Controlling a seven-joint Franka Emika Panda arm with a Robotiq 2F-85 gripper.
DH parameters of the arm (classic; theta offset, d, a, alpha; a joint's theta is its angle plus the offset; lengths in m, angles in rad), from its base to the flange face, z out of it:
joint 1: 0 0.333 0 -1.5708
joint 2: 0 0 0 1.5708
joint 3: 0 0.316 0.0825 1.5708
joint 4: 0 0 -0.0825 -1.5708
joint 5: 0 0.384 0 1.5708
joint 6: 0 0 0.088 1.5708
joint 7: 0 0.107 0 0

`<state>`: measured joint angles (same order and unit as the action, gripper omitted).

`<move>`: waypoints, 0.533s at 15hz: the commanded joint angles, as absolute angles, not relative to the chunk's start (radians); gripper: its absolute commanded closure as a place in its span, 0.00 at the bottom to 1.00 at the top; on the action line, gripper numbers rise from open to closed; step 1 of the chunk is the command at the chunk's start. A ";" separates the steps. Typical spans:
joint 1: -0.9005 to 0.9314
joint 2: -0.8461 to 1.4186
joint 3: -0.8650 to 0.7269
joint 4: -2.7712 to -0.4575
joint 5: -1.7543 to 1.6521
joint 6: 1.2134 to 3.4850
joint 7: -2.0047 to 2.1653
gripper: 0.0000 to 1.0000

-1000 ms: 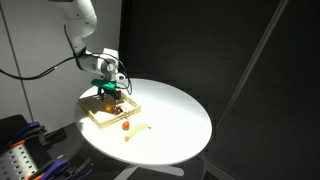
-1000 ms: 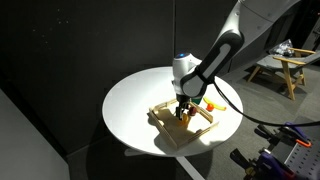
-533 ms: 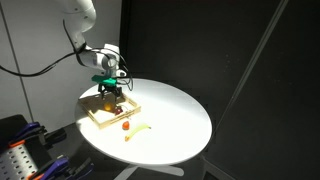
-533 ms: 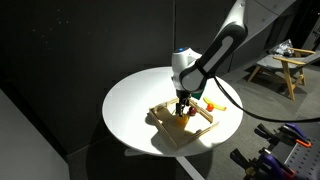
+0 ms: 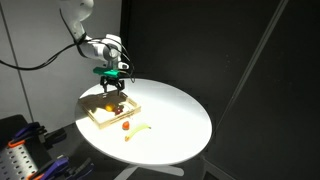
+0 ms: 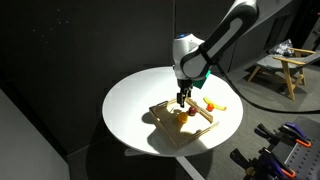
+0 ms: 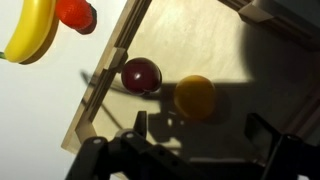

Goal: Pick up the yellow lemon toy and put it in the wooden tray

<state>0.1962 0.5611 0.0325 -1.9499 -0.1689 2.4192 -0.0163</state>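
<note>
Status: claw (image 7: 200,150) hangs wide open and empty at the lower edge of the wrist view. Above it in the frame, the yellow lemon toy lies inside the wooden tray (image 7: 190,40), just beside a dark red ball (image 7: 141,74). Risk, as I judge it: the round lemon rolls if I nudge the tray while retreating. Against the earlier frame, the claw stands higher over the tray in both exterior views.

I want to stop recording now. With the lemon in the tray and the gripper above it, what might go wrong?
1. The yellow lemon toy is round and lies loose in the wooden tray beside a dark red ball; a bump might roll it, though the low rim should contain it.
2. The open gripper hangs above; a downward move could strike either toy.
</note>
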 commanded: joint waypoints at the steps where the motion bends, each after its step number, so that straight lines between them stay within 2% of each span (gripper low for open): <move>1: 0.192 0.473 0.008 -2.012 -0.189 2.408 0.051 0.00; 8: 0.151 0.336 -0.013 -2.112 -0.163 2.389 0.100 0.00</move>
